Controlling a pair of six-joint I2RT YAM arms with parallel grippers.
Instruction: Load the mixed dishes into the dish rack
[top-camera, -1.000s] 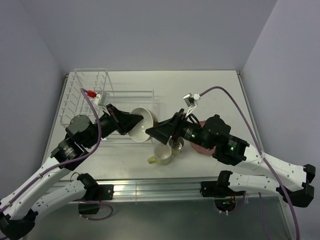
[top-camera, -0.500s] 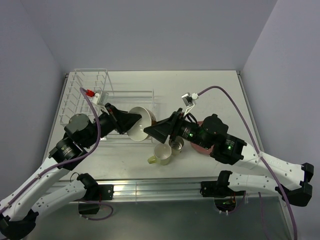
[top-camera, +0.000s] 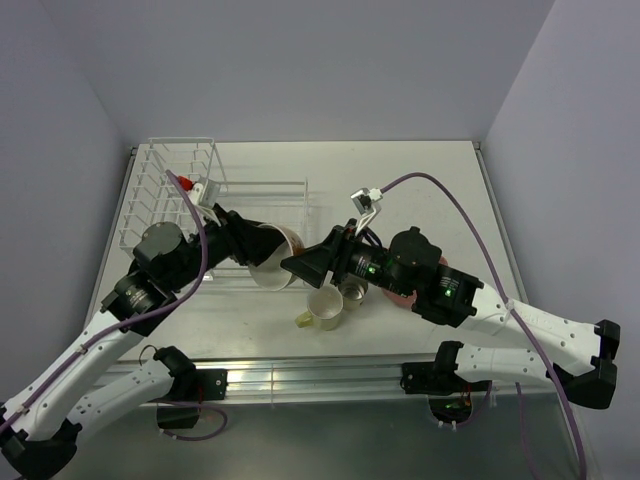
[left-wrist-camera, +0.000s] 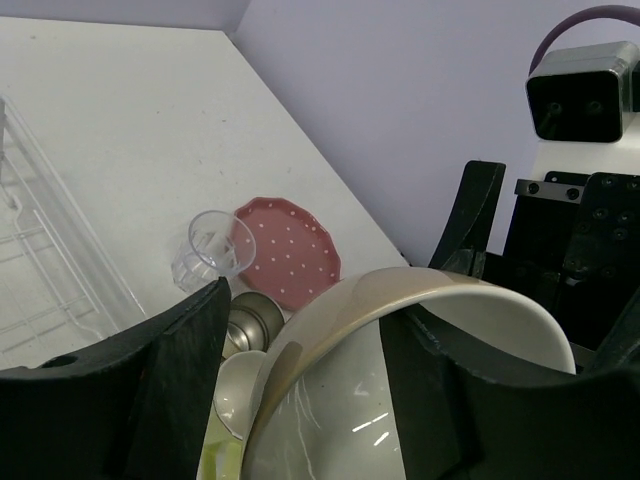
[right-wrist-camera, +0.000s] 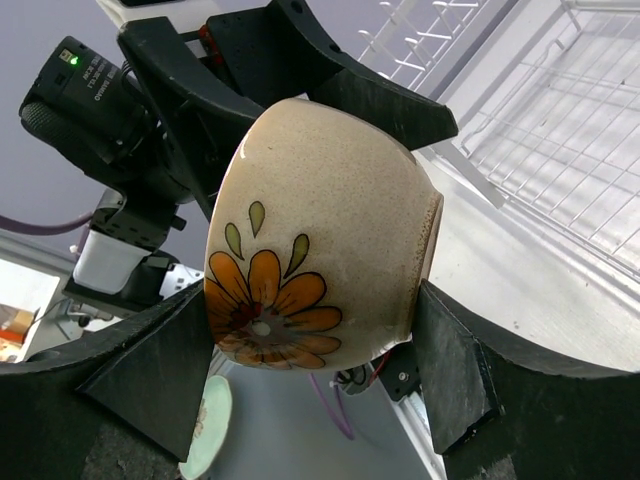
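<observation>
The cream bowl (top-camera: 265, 265) with an orange flower is held in the air between both arms, just right of the dish rack (top-camera: 170, 195). My left gripper (top-camera: 262, 245) is opening across its wall, with one finger inside and one outside (left-wrist-camera: 310, 320). My right gripper (top-camera: 295, 265) grips it from base to rim, and both pads touch it (right-wrist-camera: 315, 300). The bowl also shows in the left wrist view (left-wrist-camera: 340, 400) and the right wrist view (right-wrist-camera: 320, 220). The pale yellow-green mug (top-camera: 323, 308), the steel cup (top-camera: 352, 290) and the pink dotted plate (top-camera: 400, 295) sit on the table under my right arm. The glass tumbler (left-wrist-camera: 212, 248) stands beside the plate (left-wrist-camera: 290, 255).
The white wire rack has its tall slotted section at the far left and its low basket section (right-wrist-camera: 560, 130) reaching toward the bowl. Both wrists and their purple cables crowd the middle of the table. Walls close in the table on the left, back and right.
Both grippers and the bowl have shifted slightly left toward the rack. The bowl has tipped slightly, but its open mouth still shows from above.
</observation>
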